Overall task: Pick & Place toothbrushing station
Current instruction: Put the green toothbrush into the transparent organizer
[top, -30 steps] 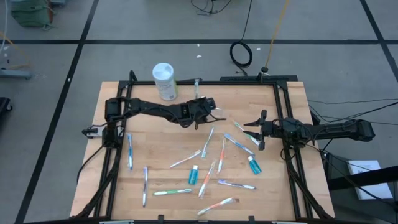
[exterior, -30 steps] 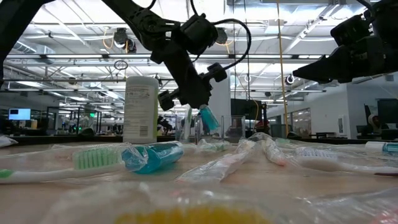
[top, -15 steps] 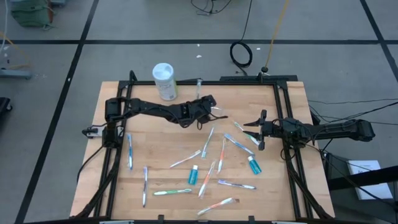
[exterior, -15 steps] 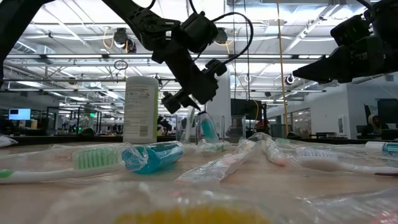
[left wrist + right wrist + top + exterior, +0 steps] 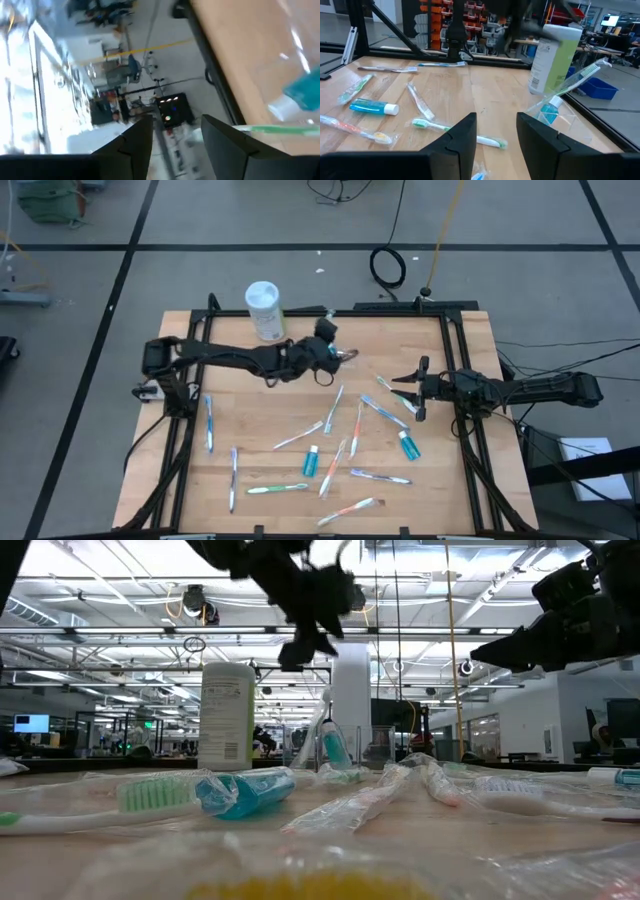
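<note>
My left gripper [image 5: 333,342] hung open and empty just above the cup [image 5: 555,112]; the nearest brush [image 5: 334,408] stood leaning in it.

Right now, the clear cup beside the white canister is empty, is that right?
Not quite: the clear cup does stand beside the white canister, but it holds a blue toothpaste tube and a toothbrush, as the right wrist view shows.

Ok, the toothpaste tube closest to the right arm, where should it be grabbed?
Probably across the blue body of the toothpaste tube, mid-length, with the right tool coming straight down. The tube lies flat, long and narrow, so its two long sides look free.
</note>
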`<move>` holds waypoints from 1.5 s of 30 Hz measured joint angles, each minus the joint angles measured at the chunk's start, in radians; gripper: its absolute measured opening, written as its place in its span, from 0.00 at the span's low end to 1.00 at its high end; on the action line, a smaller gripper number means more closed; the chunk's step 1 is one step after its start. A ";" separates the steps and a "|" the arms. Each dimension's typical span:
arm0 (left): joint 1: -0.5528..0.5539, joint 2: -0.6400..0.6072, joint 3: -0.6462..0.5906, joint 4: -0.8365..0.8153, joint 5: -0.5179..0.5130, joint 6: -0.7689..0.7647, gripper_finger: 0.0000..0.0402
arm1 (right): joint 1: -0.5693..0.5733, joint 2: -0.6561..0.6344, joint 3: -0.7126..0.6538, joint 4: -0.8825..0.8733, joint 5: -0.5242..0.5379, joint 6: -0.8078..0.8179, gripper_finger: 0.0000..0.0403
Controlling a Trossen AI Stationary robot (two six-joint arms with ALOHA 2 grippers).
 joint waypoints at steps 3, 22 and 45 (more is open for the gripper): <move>-0.005 -0.078 0.000 -0.047 0.000 -0.207 0.40 | 0.000 0.000 0.000 0.026 0.000 0.000 0.32; -0.002 -0.571 -0.049 -0.714 0.346 -1.198 0.39 | -0.002 0.001 0.000 0.347 0.000 -0.115 0.32; 0.003 -0.738 -0.780 0.156 0.469 -1.270 0.39 | -0.029 0.598 0.338 -0.265 0.207 0.314 0.32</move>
